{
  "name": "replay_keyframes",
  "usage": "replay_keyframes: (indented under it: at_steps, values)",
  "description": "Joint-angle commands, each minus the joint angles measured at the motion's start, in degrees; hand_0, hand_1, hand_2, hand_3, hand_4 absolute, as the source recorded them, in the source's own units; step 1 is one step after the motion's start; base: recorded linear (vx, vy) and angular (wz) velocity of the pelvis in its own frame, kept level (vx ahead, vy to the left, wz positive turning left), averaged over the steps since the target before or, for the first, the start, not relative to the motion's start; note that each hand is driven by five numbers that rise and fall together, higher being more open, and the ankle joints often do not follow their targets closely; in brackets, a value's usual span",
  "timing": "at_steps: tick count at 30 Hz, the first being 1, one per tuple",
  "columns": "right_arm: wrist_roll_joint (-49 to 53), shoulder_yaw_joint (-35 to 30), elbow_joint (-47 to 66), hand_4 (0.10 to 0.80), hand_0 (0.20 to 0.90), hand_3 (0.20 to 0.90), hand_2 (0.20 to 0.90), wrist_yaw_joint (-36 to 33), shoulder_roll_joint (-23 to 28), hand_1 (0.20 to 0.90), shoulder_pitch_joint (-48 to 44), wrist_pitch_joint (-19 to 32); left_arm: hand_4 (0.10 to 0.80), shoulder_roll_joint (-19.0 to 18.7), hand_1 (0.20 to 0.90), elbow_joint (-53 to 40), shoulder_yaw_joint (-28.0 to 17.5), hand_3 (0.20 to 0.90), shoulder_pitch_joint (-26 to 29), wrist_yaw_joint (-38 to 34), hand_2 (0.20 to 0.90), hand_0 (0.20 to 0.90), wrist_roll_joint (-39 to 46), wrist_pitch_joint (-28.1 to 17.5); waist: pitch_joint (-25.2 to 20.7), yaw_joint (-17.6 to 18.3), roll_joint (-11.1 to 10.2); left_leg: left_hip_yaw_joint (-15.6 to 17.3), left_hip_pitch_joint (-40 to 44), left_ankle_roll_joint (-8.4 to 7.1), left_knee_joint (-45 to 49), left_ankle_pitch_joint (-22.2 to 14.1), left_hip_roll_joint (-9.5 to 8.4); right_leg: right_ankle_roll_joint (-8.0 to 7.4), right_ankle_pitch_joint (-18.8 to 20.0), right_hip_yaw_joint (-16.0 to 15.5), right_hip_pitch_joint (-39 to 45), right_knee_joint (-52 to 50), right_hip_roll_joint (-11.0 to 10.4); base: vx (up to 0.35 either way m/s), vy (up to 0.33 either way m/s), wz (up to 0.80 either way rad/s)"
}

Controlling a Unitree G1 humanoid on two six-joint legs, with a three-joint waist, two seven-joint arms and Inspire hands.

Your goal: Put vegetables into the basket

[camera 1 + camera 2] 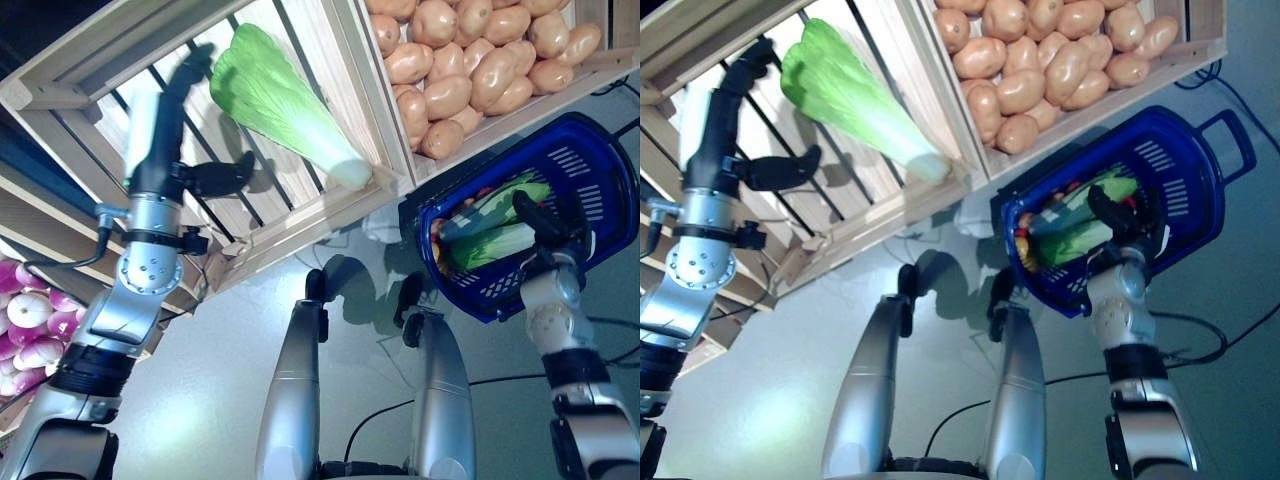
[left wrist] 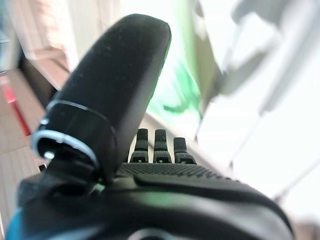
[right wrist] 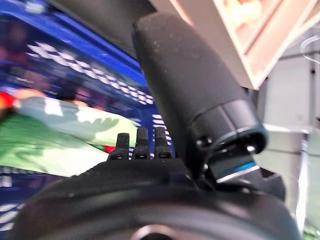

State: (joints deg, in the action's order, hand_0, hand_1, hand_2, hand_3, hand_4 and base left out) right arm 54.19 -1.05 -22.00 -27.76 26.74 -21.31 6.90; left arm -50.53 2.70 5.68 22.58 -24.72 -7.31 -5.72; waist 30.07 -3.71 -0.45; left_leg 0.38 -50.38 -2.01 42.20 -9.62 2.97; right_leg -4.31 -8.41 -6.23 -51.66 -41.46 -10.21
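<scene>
The cabbage I'm after lies alone in the slatted wooden crate, and my left hand reaches up just beside its leafy end, fingers straight, thumb spread wide, holding nothing. The blue basket already carries leafy greens, and my right hand sits at its rim, its fingers straight and open. So it's partly filled; the neighbouring crate of potatoes remains, and the crate's raised lip looks like the obstacle.

the right hand hides part of the basket's greens, and its fingers are straight and open.
</scene>
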Motion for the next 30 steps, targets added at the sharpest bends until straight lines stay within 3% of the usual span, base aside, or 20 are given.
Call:
replay_keyframes:
  at_steps: [1, 4, 5, 8, 10, 11, 14, 22, 30]
  values:
    - [-2.9, -2.2, 5.3, 0.800, 0.900, 0.900, 0.900, 3.7, 3.8, 0.900, 3.2, 7.3, 0.800, -2.3, 0.900, -2.5, -4.0, 0.900, 2.4, -8.5, 0.900, 0.900, -14.7, 0.7, -0.3, 2.1, 3.8, 4.6, 3.9, 3.07, -4.9, 0.5, -0.98, 2.65, -1.3, -2.4, 5.1, -1.9, 2.5, -0.003, 0.036, 0.04]
    - [-1.5, -1.3, 4.4, 0.800, 0.900, 0.900, 0.900, 6.3, 4.4, 0.900, 4.0, 8.0, 0.800, -7.3, 0.900, -0.1, 0.2, 0.900, 6.0, -8.6, 0.900, 0.900, -24.1, 5.2, -0.3, 2.9, 3.9, 5.6, 3.4, 3.08, -5.8, 2.4, -0.38, 3.02, 0.1, -2.9, 4.4, -1.0, 2.0, -0.029, 0.025, 0.04]
    - [-1.6, -1.1, 4.3, 0.800, 0.900, 0.900, 0.900, 6.4, 4.4, 0.900, 4.2, 7.9, 0.800, -7.5, 0.900, 0.1, 0.7, 0.900, 6.1, -8.5, 0.900, 0.900, -24.5, 5.4, -0.3, 2.9, 3.9, 5.1, 4.3, 2.73, -5.4, 1.0, -0.59, 2.52, -1.1, -2.4, 5.3, -1.5, 2.0, 0.072, 0.009, -0.01]
    - [-1.7, -0.1, 3.5, 0.800, 0.900, 0.900, 0.900, 7.1, 5.9, 0.900, 3.5, 7.2, 0.800, -10.3, 0.900, 1.4, 4.9, 0.900, 9.5, -7.9, 0.900, 0.900, -31.3, 7.0, -0.3, 3.3, 3.7, 5.3, 4.7, 2.43, -6.1, 1.5, -0.22, 2.42, -0.7, -2.5, 5.6, -0.7, 1.7, -0.009, 0.007, -0.05]
    - [-0.8, 0.7, 2.7, 0.800, 0.900, 0.900, 0.900, 7.7, 7.6, 0.900, 2.1, 7.3, 0.800, -11.8, 0.900, 2.8, 9.5, 0.900, 12.5, -7.2, 0.900, 0.900, -30.5, 6.9, -0.3, 3.6, 3.6, 5.7, 3.7, 2.59, -6.8, 3.4, 0.25, 2.92, 0.9, -3.0, 4.6, 0.2, 1.4, -0.052, 0.012, -0.04]
    - [-0.7, 1.0, 2.6, 0.800, 0.900, 0.900, 0.900, 7.8, 7.7, 0.900, 2.1, 7.3, 0.800, -11.8, 0.900, 3.0, 10.5, 0.900, 12.7, -7.4, 0.900, 0.900, -30.5, 6.7, -0.3, 3.7, 3.5, 5.2, 4.6, 2.17, -6.4, 2.0, 0.09, 2.39, -0.3, -2.5, 5.5, -0.2, 1.5, 0.052, 0.009, -0.02]
    - [-1.3, 1.9, 3.0, 0.800, 0.900, 0.900, 0.900, 7.8, 8.3, 0.900, 0.7, 6.9, 0.800, -12.1, 0.900, 5.6, 15.7, 0.900, 16.2, -8.3, 0.900, 0.900, -33.9, 6.3, -0.3, 4.1, 3.3, 5.8, 3.4, 2.41, -7.3, 4.1, 0.56, 2.73, 1.6, -2.8, 4.3, 0.8, 1.5, -0.055, 0.004, -0.03]
    - [-2.2, 4.5, 1.9, 0.800, 0.900, 0.900, 0.900, 7.8, 10.3, 0.900, -1.9, 6.0, 0.800, -11.8, 0.900, 10.5, 26.3, 0.900, 24.0, -9.7, 0.900, 0.900, -32.5, 3.9, -0.3, 5.1, 3.0, 6.3, 2.6, 2.24, -7.2, 4.5, 1.16, 2.67, 2.2, -2.0, 3.2, 0.9, 1.6, 0.000, 0.004, 0.00]
    - [-4.4, 5.5, 1.0, 0.800, 0.900, 0.900, 0.900, 7.5, 10.1, 0.900, -3.5, 5.8, 0.800, -8.8, 0.900, 16.7, 29.7, 0.900, 26.1, -15.1, 0.900, 0.900, -30.1, 1.7, -0.3, 5.5, 2.6, 6.1, 2.2, 2.23, -6.5, 4.2, 1.27, 2.58, 2.3, -1.7, 2.6, 0.3, 1.7, 0.002, 0.004, -0.01]
